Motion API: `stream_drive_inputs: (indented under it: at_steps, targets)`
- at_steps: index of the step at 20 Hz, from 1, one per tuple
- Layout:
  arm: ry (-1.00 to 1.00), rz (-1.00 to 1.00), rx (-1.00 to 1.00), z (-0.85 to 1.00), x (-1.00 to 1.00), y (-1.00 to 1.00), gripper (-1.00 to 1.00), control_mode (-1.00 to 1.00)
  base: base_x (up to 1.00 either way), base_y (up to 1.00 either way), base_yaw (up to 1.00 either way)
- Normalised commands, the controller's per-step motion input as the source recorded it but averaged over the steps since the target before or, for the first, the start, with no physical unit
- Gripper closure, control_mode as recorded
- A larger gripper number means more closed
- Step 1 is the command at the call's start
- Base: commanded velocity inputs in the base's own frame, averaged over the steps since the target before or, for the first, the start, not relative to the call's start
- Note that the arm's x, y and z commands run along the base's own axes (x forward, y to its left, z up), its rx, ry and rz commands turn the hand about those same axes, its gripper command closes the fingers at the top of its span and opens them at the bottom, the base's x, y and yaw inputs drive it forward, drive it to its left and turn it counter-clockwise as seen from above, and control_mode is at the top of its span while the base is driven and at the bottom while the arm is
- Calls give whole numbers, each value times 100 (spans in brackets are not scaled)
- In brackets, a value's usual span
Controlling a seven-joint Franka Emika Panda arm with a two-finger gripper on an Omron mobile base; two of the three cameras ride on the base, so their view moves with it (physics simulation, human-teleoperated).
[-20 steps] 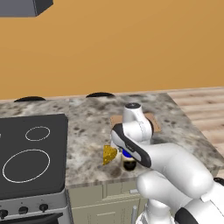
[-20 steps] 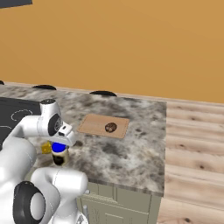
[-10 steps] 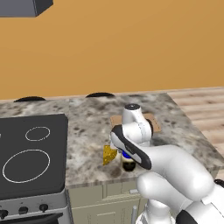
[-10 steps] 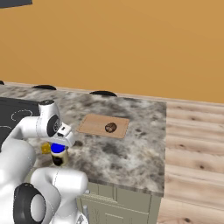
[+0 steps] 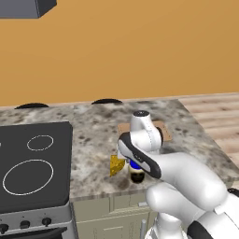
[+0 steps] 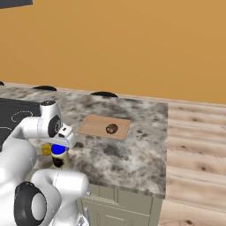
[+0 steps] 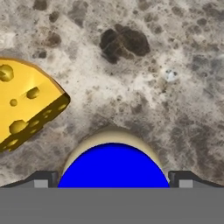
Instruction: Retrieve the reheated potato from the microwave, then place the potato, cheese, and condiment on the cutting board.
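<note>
The condiment [image 7: 113, 162], a dark jar with a blue lid, stands right under my gripper [image 7: 113, 179]. The jaws are open, and one fingertip [image 7: 43, 178] sits at each side of the lid. The jar [image 6: 58, 157] is near the counter's front edge, below the hand [image 6: 63, 137]. The cheese [image 7: 26, 105], a yellow wedge with holes, lies just beside it, and it shows again [image 5: 116, 164] left of the jar [image 5: 136, 173]. The potato [image 6: 111, 128] rests on the cutting board [image 6: 95, 126]. The arm hides part of the board [image 5: 164, 133]. The microwave is out of view.
A black stovetop [image 5: 32, 168] takes up the counter's left part. The speckled stone counter [image 6: 132, 154] ends at its right edge above a wooden floor [image 6: 194, 150]. An orange wall stands behind.
</note>
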Motion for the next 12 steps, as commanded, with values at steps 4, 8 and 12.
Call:
stream_drive_inputs:
  at_steps: [4, 8, 12]
  targets:
    - [0, 0, 5, -51, -23, 0, 100, -100, 0, 0, 0]
    - [0, 0, 4, -11, -12, -3, 100, -100, 0, 0, 0]
    - [2, -2, 0, 15, -6, -5, 100, -100, 0, 0, 0]
